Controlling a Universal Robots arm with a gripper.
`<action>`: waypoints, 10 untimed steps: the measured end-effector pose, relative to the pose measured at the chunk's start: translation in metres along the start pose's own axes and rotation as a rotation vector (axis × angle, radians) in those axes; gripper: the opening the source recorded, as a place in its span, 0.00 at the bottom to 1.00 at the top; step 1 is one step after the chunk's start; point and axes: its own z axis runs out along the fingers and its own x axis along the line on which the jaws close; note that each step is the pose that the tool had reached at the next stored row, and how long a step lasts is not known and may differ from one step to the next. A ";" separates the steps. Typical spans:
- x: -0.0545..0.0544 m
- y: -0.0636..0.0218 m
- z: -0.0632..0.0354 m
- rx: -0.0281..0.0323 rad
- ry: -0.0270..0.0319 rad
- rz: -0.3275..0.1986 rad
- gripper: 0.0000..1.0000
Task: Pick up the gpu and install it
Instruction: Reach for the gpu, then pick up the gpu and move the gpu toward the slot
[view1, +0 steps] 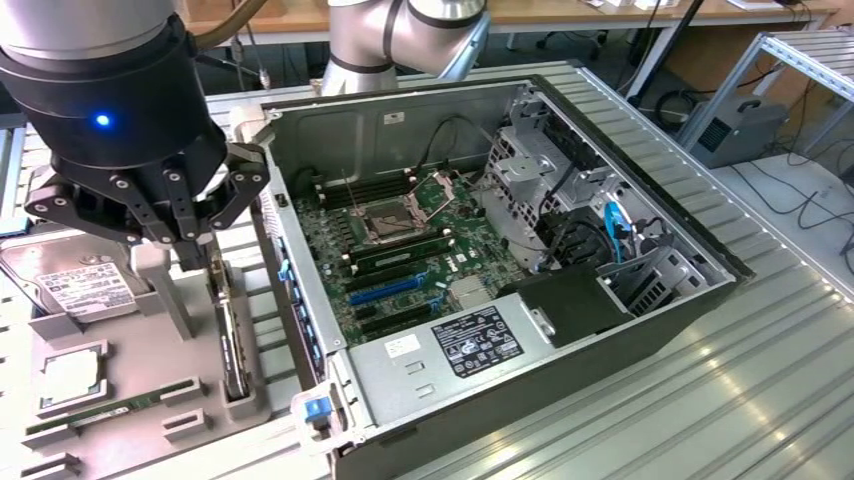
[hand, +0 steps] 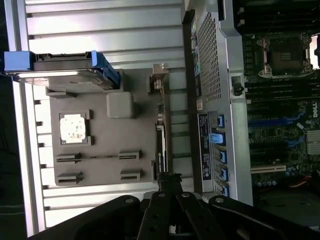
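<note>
The gpu (view1: 232, 340) stands on its long edge in a slot of the grey holder tray (view1: 134, 345), just outside the open computer case (view1: 627, 330). In the wrist view the gpu (hand: 160, 145) shows as a thin dark strip with its silver bracket at the far end. My gripper (view1: 191, 256) hangs over the tray beside the card's end nearest the robot base. Its fingers are shut together (hand: 170, 183) above the end of the card, with nothing visibly between them. Blue expansion slots (view1: 387, 292) lie on the motherboard (view1: 400, 240) inside the case.
On the tray lie a hard drive (view1: 80, 290) in a blue-edged carrier (hand: 65, 75), a processor chip (view1: 70, 375) and a green memory stick (view1: 94, 412). The case wall (hand: 215, 75) rises right beside the card. A ribbed metal table (view1: 694, 400) surrounds everything.
</note>
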 end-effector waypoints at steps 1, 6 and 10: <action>0.001 -0.0017 0.0000 0.0000 0.0000 0.000 0.11; 0.001 -0.0036 0.0000 0.0000 0.0000 0.000 0.11; 0.001 -0.0036 0.0000 0.0001 0.0001 0.000 0.11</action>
